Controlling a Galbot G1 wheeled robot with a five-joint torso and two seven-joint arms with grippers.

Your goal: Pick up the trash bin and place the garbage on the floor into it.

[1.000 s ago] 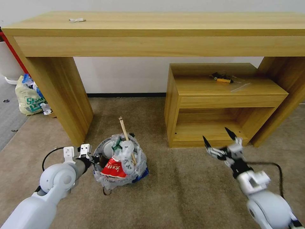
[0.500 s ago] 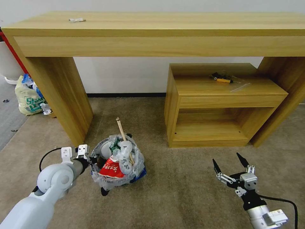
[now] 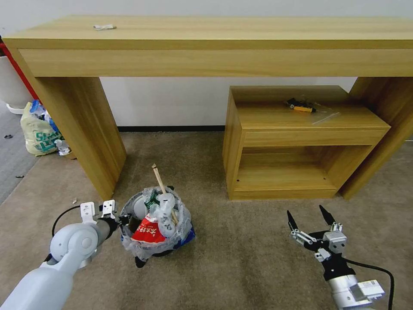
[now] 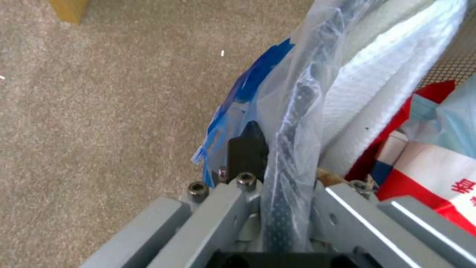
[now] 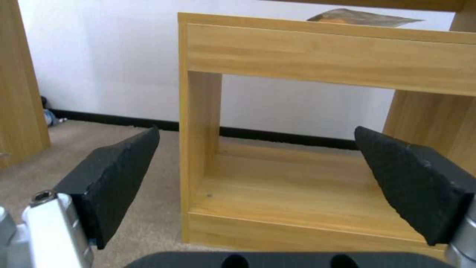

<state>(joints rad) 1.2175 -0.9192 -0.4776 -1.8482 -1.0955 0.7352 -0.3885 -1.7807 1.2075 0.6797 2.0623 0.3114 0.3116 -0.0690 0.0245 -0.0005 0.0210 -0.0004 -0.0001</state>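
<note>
Left gripper (image 3: 121, 220) clamped on near-left rim of trash bin (image 3: 155, 224); left wrist view confirms fingers (image 4: 246, 154) pinched over rim and crinkly clear liner, blue patch of bag just beside. Bin on beige floor (image 3: 241, 258), in front of left leg of big wooden bench (image 3: 206, 38), seemingly tilted a little toward left arm; whether lifted clear of carpet or resting, cannot tell. Stuffed with garbage: red wrapper (image 3: 147, 230), white crumpled stuff and plastic, wooden stick (image 3: 161, 185) poking up and out toward bench. Right gripper (image 3: 310, 220) well above carpet near front of small wooden shelf unit (image 3: 301, 142), wide open, nothing held; right wrist view looks between black pads (image 5: 121, 160) into shelf's lower opening. Carpet around bin looks bare of litter apart from a tiny white scrap (image 3: 74, 200) near bench leg, so collection judged nearly or fully done. Step in hand: holding/carrying bin with left arm, right arm free. Next move calls for keeping rim grip firm so liner does not slip, keeping bin level so stick and top-heavy load do not spill, and checking for any leftover litter for empty right gripper. Pale-yellow shopping bag (image 3: 38, 129) beside bench's far-left leg, not part of job.
</note>
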